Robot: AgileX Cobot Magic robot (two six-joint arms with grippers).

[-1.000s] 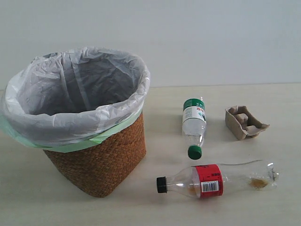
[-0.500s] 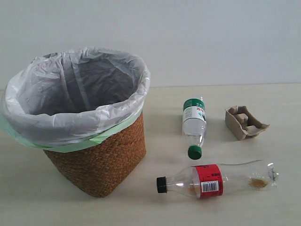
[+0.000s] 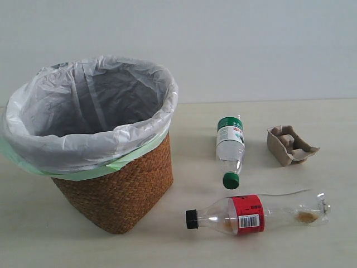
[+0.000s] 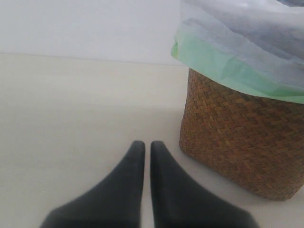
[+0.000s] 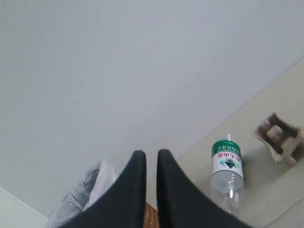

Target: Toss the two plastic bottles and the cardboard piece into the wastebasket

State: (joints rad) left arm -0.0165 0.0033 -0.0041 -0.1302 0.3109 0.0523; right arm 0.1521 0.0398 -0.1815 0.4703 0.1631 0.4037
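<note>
L gripper [image 4: 144, 147]: fingers pressed together, nothing held, low over table [image 4: 71, 118], wastebasket [image 4: 237, 142] near. R gripper [image 5: 151, 154]: fingers together, empty. On table right of wastebasket, lying flat: green-cap bottle [image 3: 230, 151]; black-cap bottle [image 3: 256, 213] nearer cam; cardboard piece [image 3: 290, 145] furthest right. None touching.

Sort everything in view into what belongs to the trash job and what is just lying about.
Belongs to the job: green-cap bottle; red-label bottle; cardboard piece; wastebasket.

Just there: table; wall. No other loose item shows.
</note>
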